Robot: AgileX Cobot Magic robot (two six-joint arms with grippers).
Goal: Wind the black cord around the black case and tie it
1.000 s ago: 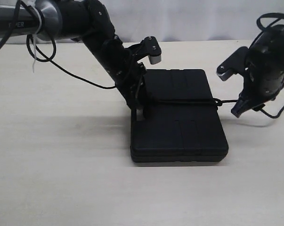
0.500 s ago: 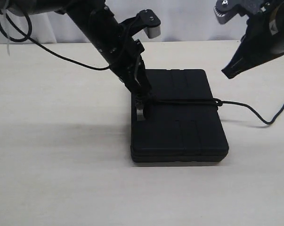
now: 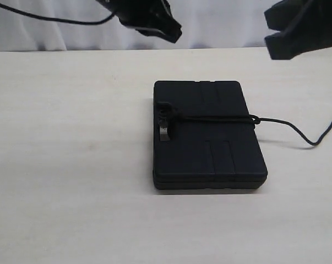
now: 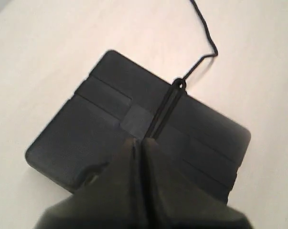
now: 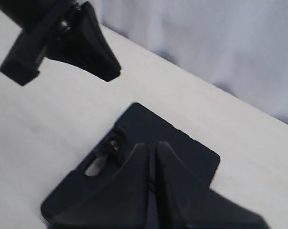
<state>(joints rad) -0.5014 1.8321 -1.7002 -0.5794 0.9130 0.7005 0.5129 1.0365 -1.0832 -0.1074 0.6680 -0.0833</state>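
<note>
Across the middle of the flat rectangular black plastic case (image 3: 210, 148) we see the thin matte black braided cord (image 3: 215, 118) stretched taut, apparently knotted at the case's handle cutout, its tail trailing beside the case. High above the case, our left gripper (image 4: 138, 141) and right gripper (image 5: 151, 146) hang clenched on nothing, so we judge the wrapping and tying done.

Closed right hand (image 5: 152, 149) over black case (image 5: 155, 125)
</note>
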